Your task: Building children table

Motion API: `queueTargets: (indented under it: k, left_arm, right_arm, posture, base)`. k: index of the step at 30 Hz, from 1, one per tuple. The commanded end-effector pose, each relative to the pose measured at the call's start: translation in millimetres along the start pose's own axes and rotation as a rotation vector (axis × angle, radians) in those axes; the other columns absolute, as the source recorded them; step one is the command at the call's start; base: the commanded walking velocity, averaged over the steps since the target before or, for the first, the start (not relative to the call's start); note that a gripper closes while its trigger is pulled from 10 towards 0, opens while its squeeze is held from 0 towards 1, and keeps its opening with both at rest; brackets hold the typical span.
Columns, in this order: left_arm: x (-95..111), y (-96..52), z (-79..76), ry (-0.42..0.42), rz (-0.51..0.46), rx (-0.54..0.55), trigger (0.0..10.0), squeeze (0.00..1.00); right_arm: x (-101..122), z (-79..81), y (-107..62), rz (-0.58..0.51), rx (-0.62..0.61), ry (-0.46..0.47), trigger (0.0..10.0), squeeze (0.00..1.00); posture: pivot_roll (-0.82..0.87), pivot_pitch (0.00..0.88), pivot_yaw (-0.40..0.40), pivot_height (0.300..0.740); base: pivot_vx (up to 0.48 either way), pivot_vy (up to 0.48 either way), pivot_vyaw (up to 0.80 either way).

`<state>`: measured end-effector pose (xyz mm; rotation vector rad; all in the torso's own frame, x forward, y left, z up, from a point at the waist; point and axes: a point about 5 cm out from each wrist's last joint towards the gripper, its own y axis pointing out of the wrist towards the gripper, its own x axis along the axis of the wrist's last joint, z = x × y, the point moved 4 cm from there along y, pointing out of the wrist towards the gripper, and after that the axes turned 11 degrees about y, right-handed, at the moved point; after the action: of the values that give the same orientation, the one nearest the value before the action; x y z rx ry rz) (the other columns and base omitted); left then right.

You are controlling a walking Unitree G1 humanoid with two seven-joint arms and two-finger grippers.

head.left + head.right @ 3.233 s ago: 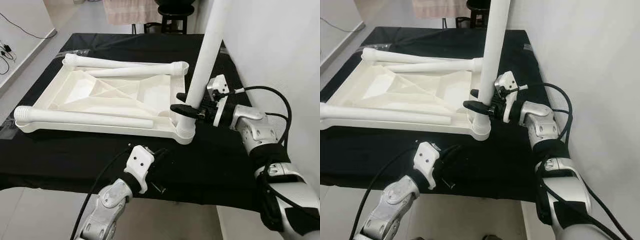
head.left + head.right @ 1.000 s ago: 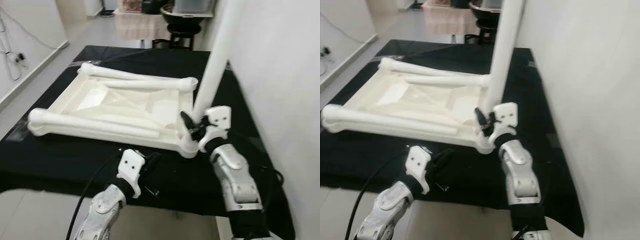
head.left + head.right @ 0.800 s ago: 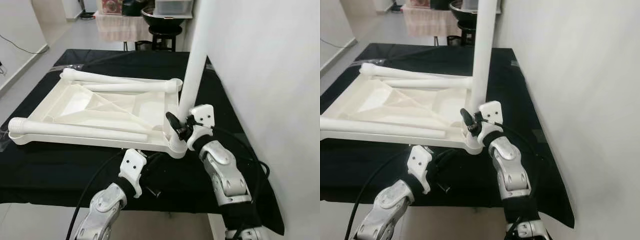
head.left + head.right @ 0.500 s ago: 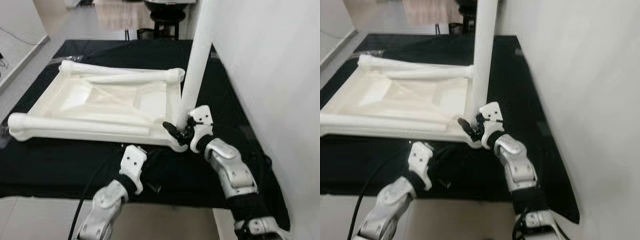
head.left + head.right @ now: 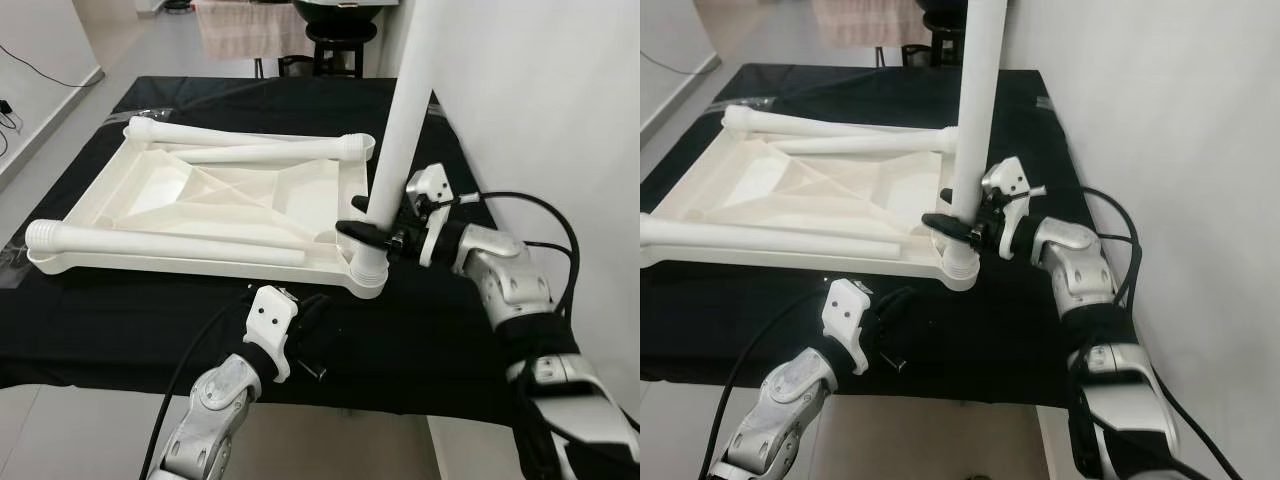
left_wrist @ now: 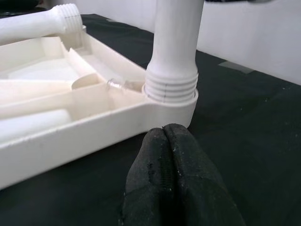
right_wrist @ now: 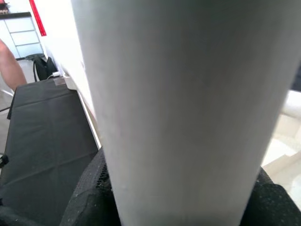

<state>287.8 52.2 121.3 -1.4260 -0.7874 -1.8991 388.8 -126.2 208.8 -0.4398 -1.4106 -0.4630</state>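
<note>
Black cloth covers the whole surface (image 5: 120, 320), which stands beside a white wall (image 5: 560, 100) on the robot's right. On the cloth lies a white plastic tabletop (image 5: 215, 205), upside down, a shallow rectangular tray with raised ribs running across its underside and a round ringed socket at each corner. Three loose white legs (image 5: 165, 238) lie flat inside it, one along the near edge and two (image 5: 250, 152) along the far edge, each with a threaded, ridged end.

A fourth white leg (image 5: 400, 110) stands nearly upright in the near right corner socket (image 5: 366, 275), leaning slightly away from the tray toward the wall and rising out of the top of the head views. Its grooved foot sits in the ringed collar of that socket.

Reaching in from the wall side, the right claw (image 5: 368, 232) has its black fingers (image 5: 948, 224) closed around the upright leg just above the socket; in its wrist view the leg's smooth white shaft sits between the dark pads (image 7: 89, 197).

Nearer the robot, the left claw (image 6: 164, 160) hovers low over the cloth in front of the same corner, its two fingers pressed together with nothing between them, apart from the tabletop.
</note>
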Motion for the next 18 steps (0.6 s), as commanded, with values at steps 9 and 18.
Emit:
queueTargets:
  k: [9, 18]
  left_arm:
    - [-3.0, -1.0, -1.5, -0.015, 0.004, -0.003, 10.0, 0.00]
    - [-1.9, -4.7, -1.9, -0.017, 0.004, -0.006, 10.0, 0.00]
  right_arm:
    - [-6.1, -12.1, -9.3, -0.015, -0.051, 0.008, 0.0, 0.00]
    - [-63.0, -21.7, -23.7, -0.021, -0.568, 0.107, 0.0, 0.00]
  posture:
    - [0.04, 0.080, -0.032, 0.740]
    - [0.03, 0.108, -0.027, 0.740]
  base:
    - [0.000, 0.000, 0.00]
    - [0.000, 0.000, 0.00]
